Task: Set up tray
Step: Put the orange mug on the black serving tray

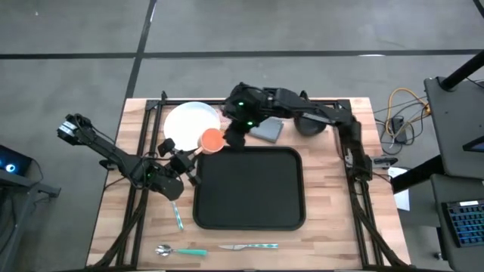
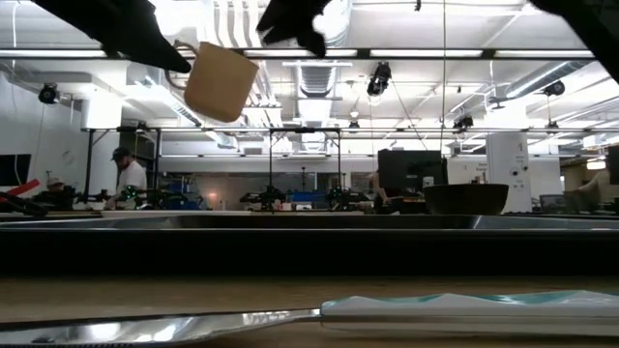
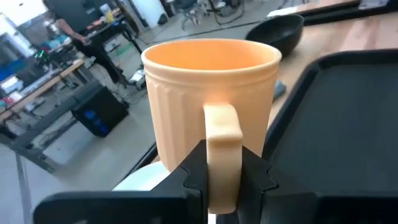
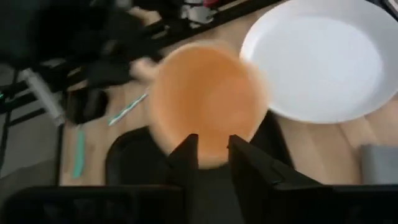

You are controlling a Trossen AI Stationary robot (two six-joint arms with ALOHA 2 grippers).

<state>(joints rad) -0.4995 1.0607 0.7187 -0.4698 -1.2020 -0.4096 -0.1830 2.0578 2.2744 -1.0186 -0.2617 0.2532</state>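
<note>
1. High view: you are looking down on the tray (image 1: 249, 189), lying flat at the centre of the frame on the wooden surface (image 1: 333, 227). Your left gripper (image 1: 193, 153) is reaching in from the left, holding an orange mug (image 1: 211, 140) just above the tray's upper left corner, beside the white plate (image 1: 187, 121). Your right gripper (image 1: 234, 137) is hanging right next to the mug; you cannot tell its finger state here. A grey napkin (image 1: 268, 130) and a dark bowl (image 1: 308, 125) are sitting above the tray. A knife (image 1: 249, 246) and a spoon (image 1: 180, 251) are lying along the bottom of the frame.

2. Low view: the mug (image 2: 221, 81) is hanging tilted in the upper left, clear of the tray's dark rim (image 2: 309, 237) stretching across the middle. The knife (image 2: 309, 319) is filling the bottom edge, and the bowl (image 2: 466, 198) is sitting at right.

3. Left wrist view: your left fingers (image 3: 193, 171) are clamping the mug (image 3: 208, 99) by its handle, with the tray (image 3: 348, 124) at right.

4. Right wrist view: your right fingers (image 4: 249, 165) are standing narrowly apart, gripping nothing, just by the mug (image 4: 205, 99); the plate (image 4: 320, 59) is at upper right.
</note>
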